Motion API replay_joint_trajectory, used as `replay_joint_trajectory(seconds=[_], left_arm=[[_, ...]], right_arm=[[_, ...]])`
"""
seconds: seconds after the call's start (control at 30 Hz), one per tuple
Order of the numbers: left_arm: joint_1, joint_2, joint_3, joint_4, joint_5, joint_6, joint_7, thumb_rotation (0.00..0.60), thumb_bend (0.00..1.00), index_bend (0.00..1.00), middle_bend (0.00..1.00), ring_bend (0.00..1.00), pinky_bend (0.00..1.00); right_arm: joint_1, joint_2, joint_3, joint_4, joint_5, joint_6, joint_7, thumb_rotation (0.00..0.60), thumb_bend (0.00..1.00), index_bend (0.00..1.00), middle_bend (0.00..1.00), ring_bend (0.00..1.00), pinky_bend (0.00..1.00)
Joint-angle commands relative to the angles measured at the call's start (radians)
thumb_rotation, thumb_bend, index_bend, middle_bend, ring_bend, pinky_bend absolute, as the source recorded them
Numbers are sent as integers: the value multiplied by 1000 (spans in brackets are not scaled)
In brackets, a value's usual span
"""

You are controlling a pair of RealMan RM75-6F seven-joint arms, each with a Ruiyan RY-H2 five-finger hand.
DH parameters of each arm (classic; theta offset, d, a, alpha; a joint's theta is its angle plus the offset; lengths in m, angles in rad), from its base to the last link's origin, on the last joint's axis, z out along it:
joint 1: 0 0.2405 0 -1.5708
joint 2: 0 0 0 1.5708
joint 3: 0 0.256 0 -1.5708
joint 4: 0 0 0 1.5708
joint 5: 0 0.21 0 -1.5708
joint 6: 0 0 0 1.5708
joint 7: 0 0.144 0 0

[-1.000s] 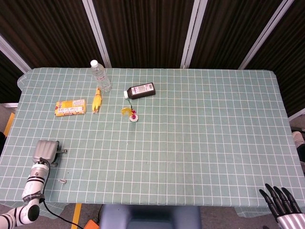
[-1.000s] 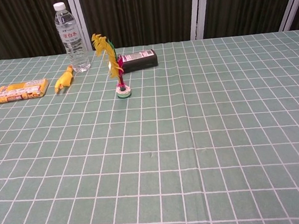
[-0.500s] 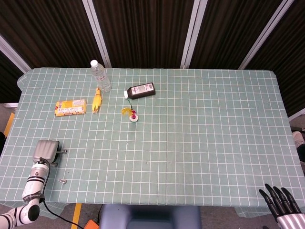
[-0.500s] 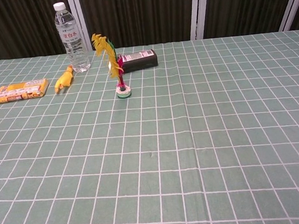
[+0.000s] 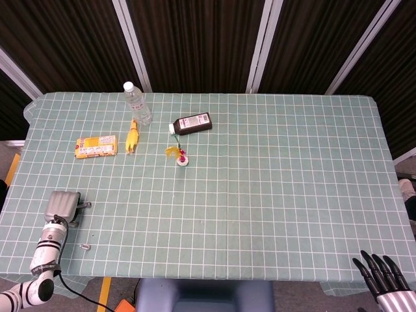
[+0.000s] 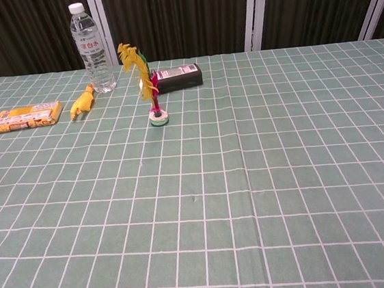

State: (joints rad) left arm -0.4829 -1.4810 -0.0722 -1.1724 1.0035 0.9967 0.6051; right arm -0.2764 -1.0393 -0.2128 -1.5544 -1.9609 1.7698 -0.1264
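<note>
My left hand (image 5: 62, 206) rests on the green checked table (image 5: 273, 195) near its front left corner. It is seen from above as a compact grey shape, and two of its fingers stick out to its right. Only a sliver of it shows at the left edge of the chest view. My right hand (image 5: 383, 276) is held just beyond the table's front right corner with its dark fingers spread and nothing in them. Nothing lies close to either hand except a small metal piece (image 5: 84, 246) just in front of the left one.
At the back left stand a water bottle (image 5: 137, 103), a yellow rubber chicken (image 5: 132, 136), a yellow snack packet (image 5: 96, 146), a black bottle lying on its side (image 5: 192, 123) and an upright feather shuttlecock (image 6: 148, 87).
</note>
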Motion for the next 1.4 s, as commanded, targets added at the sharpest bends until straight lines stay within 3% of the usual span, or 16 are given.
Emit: replay_joint_trajectory(seconds=[0.03, 0.4, 0.97, 1.4], left_arm=[[0, 5, -3, -6, 5, 6, -6, 600, 506, 582, 1000, 1000, 1000], [3, 26, -1, -42, 29, 30, -10, 600, 484, 583, 1000, 1000, 1000], [-4, 77, -7, -187, 48, 124, 107, 600, 477, 581, 1000, 1000, 1000], [-12, 71, 3, -202, 54, 137, 145, 600, 476, 579, 1000, 1000, 1000]], right_arm=[[0, 1, 0, -1, 0, 1, 2, 600, 180, 0, 0, 0, 0], [1, 2, -2, -1, -1, -1, 2, 600, 180, 0, 0, 0, 0], [-6, 8, -5, 9, -13, 23, 21, 600, 180, 0, 0, 0, 0], [-6, 8, -4, 9, -11, 23, 22, 600, 180, 0, 0, 0, 0]])
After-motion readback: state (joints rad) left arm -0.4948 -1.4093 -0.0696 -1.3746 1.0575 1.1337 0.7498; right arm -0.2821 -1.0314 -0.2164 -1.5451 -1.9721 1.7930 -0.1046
